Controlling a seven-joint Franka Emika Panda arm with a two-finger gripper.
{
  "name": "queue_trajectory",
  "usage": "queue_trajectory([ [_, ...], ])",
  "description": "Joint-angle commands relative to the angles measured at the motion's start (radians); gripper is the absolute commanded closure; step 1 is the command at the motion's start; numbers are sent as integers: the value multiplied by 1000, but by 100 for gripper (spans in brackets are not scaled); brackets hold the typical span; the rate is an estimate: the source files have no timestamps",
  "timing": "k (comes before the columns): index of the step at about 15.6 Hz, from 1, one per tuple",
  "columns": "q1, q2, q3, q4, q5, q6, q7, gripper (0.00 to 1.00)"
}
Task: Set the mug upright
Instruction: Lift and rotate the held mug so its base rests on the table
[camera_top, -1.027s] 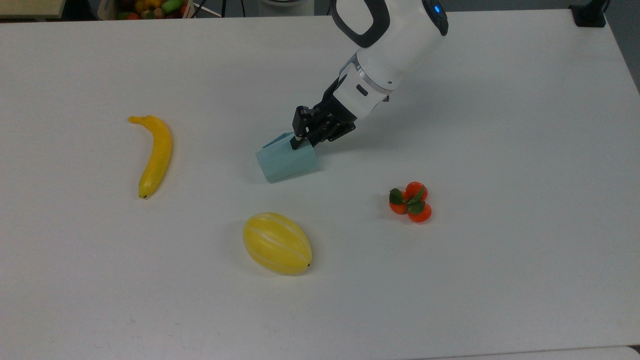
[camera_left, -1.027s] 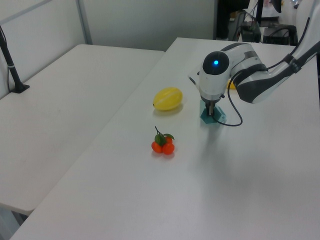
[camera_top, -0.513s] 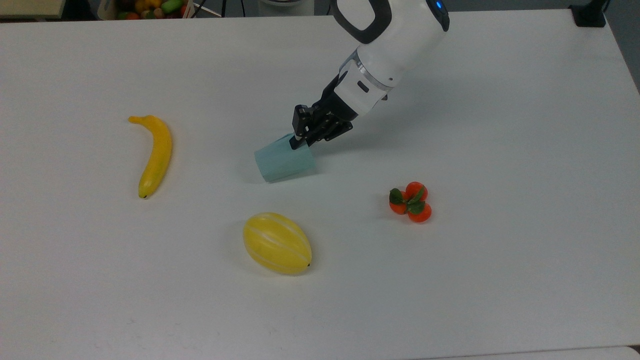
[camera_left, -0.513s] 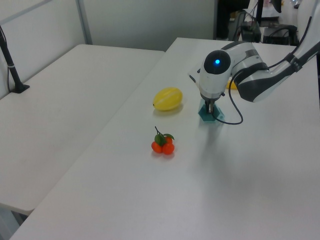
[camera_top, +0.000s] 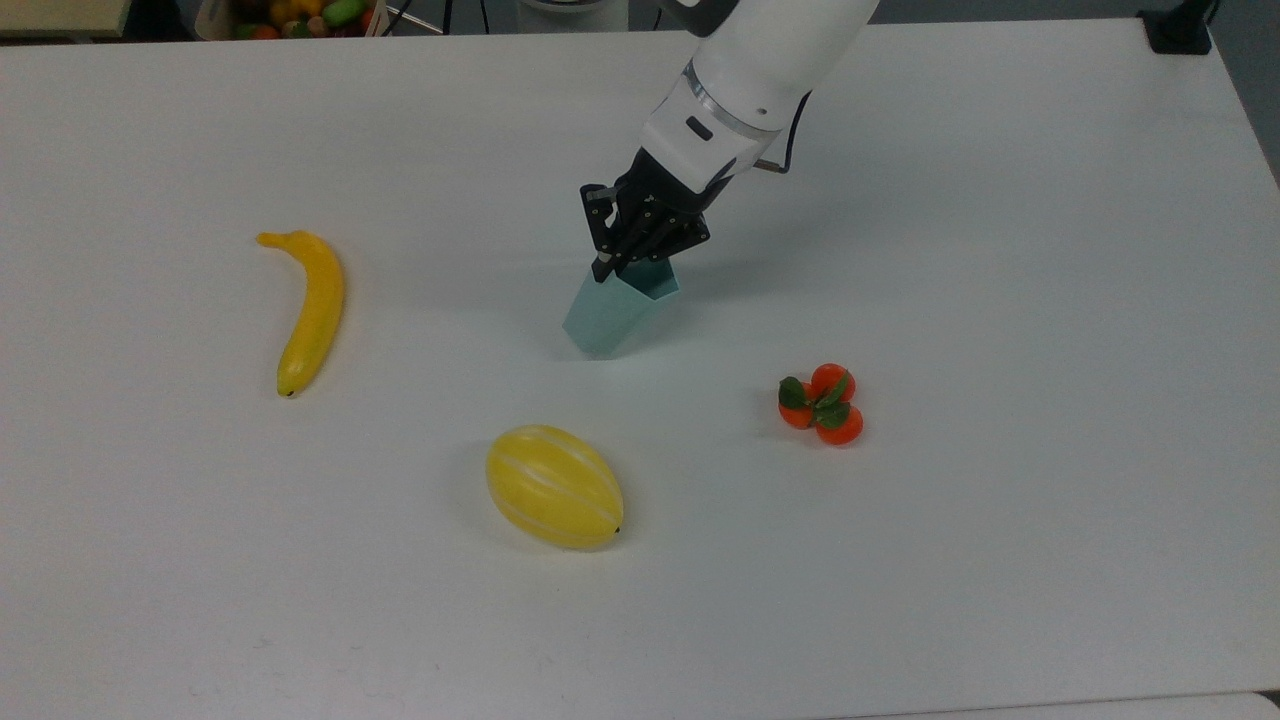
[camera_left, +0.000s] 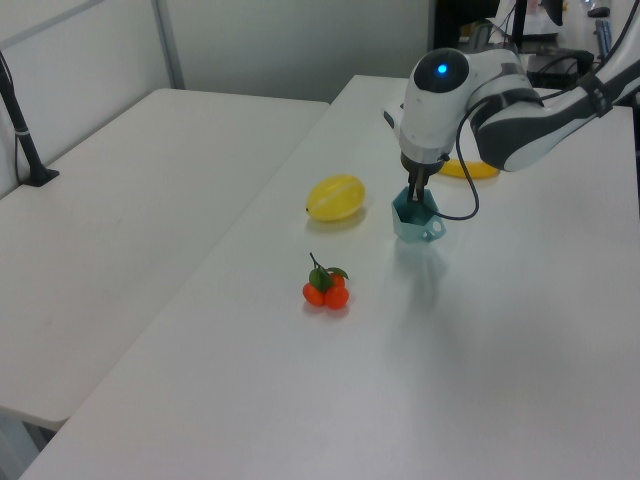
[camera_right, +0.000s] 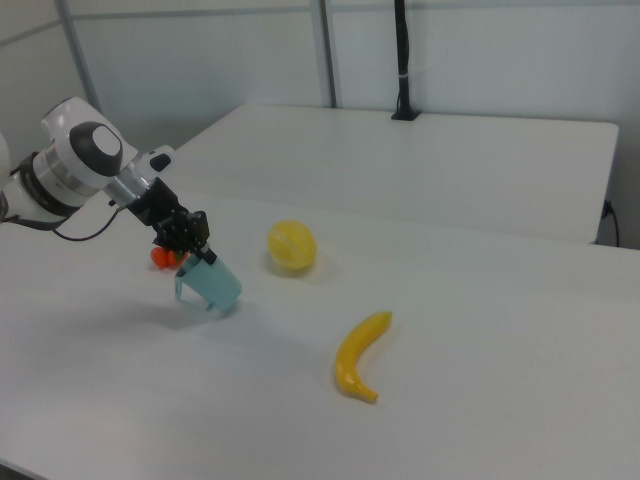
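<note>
Now that the mug (camera_top: 618, 312) has swung from sideways to rim-up at frame centre, gripper (camera_top: 622, 262) clamped on its rim (nearly upright, slightly tilted).

banana (camera_left: 468, 170) mostly clear of arm, tangerines (camera_right: 160, 257) behind hand (camera_right: 190, 249)
</note>
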Motion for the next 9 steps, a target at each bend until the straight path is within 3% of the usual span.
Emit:
queue_trajectory([
  [1, -17, -73, -47, -14, 218, 34, -135, 100],
  [5, -27, -110, -140, -14, 498, 33, -325, 100],
  [9, -82, -110, -168, -23, 635, 25, -516, 100],
])
